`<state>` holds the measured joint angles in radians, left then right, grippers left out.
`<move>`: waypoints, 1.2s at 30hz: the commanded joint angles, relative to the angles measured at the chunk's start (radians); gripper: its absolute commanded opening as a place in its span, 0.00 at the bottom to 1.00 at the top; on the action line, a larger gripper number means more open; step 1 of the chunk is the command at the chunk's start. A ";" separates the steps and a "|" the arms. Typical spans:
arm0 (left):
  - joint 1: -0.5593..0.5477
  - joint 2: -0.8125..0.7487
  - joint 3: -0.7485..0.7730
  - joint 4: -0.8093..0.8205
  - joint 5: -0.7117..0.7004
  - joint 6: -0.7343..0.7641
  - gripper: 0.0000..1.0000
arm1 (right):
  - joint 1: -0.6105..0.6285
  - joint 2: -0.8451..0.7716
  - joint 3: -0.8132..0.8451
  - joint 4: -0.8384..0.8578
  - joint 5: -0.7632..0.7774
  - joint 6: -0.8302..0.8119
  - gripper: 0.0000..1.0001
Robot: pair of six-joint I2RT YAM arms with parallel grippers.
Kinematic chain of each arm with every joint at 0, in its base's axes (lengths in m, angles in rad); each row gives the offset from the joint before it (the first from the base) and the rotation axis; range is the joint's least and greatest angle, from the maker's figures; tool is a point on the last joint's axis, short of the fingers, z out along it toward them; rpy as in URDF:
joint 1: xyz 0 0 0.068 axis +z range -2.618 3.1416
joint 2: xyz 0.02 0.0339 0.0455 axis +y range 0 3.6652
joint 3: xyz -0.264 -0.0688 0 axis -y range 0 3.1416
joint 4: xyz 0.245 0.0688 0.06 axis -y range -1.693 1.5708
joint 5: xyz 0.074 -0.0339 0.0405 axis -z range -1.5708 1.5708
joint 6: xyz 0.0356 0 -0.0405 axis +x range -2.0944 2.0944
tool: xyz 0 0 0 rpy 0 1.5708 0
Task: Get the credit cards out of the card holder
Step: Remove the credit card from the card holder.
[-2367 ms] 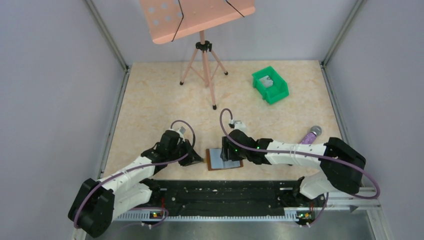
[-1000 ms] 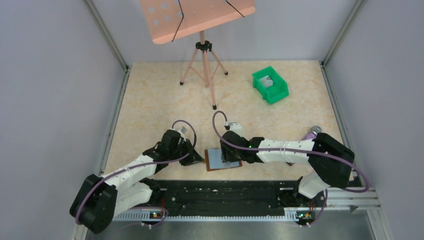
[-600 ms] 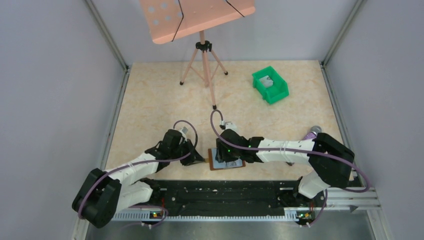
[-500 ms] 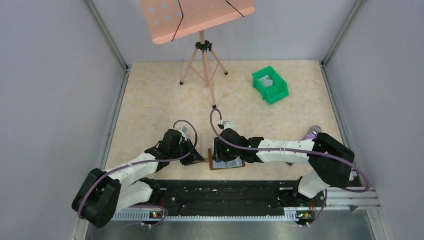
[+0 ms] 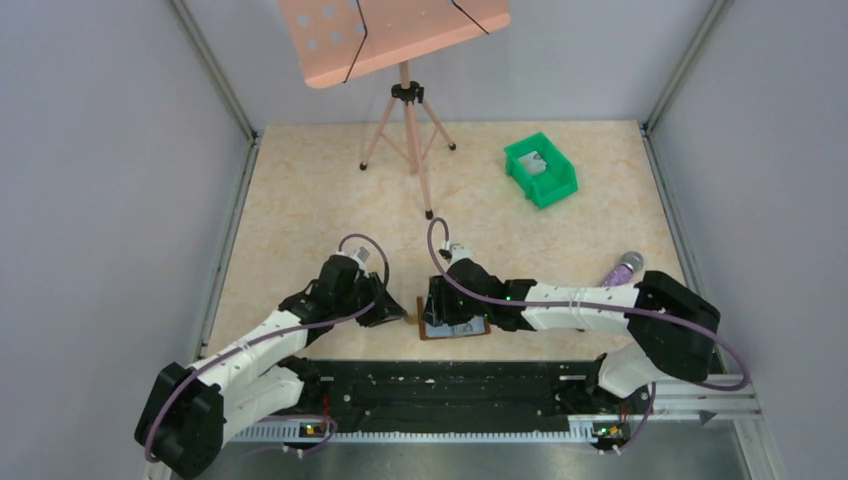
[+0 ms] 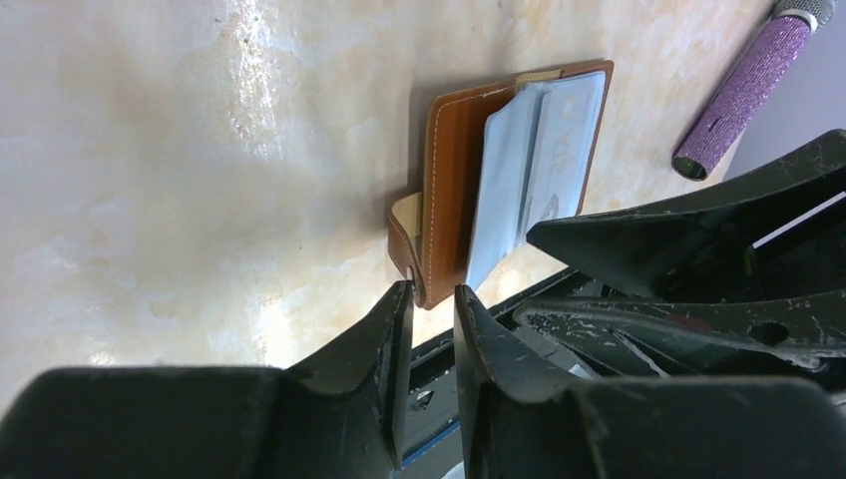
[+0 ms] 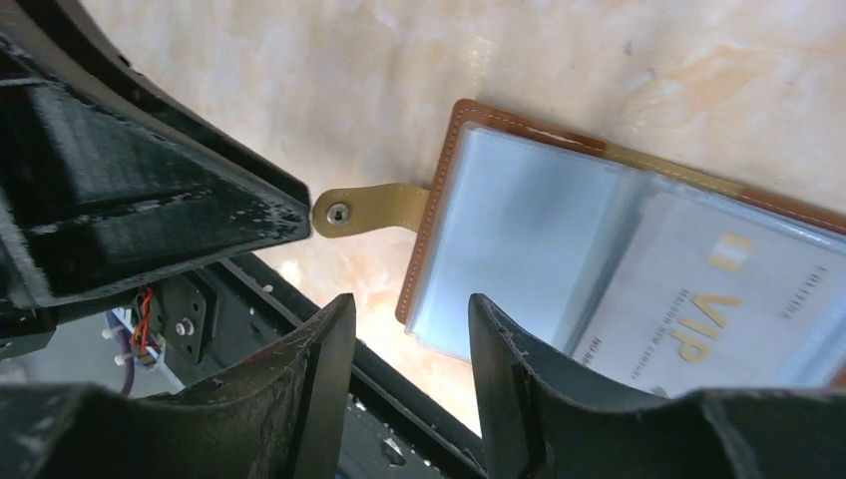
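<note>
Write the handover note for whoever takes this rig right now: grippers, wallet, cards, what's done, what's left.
Left gripper: open a little, empty, tips at the side tab.
Right gripper: open, empty, above the wallet, on its tab side.
Wallet: lies open near the table's near edge, between the grippers.
Cards: a VIP card sits in a sleeve; any others cannot be told.
Bin: holds something pale, too small to identify.
Done: wallet is open.
Left: pull out the VIP card and any others.

Stitched matt leather card holder (image 6: 454, 180); glossy table (image 6: 200, 150)
</note>
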<state>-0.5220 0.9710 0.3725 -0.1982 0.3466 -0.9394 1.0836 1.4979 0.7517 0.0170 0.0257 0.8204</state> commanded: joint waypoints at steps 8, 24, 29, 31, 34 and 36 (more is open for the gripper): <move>-0.044 0.004 0.189 -0.007 0.058 0.022 0.31 | -0.100 -0.260 -0.067 -0.181 0.116 -0.069 0.39; -0.256 0.368 0.199 0.366 -0.055 -0.020 0.30 | -0.277 -0.311 -0.322 0.089 -0.155 -0.052 0.30; -0.284 0.468 0.170 0.469 -0.104 -0.041 0.30 | -0.288 -0.271 -0.352 0.092 -0.132 -0.055 0.29; -0.303 0.498 0.174 0.479 -0.133 -0.045 0.30 | -0.290 -0.267 -0.373 0.083 -0.106 -0.045 0.29; -0.327 0.538 0.178 0.478 -0.173 -0.043 0.30 | -0.290 -0.272 -0.410 0.078 -0.097 -0.025 0.29; -0.338 0.555 0.175 0.476 -0.194 -0.042 0.31 | -0.290 -0.284 -0.435 0.081 -0.094 -0.013 0.29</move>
<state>-0.8387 1.4998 0.5476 0.2035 0.2226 -0.9787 0.8028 1.2251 0.3714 0.0975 -0.1009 0.7860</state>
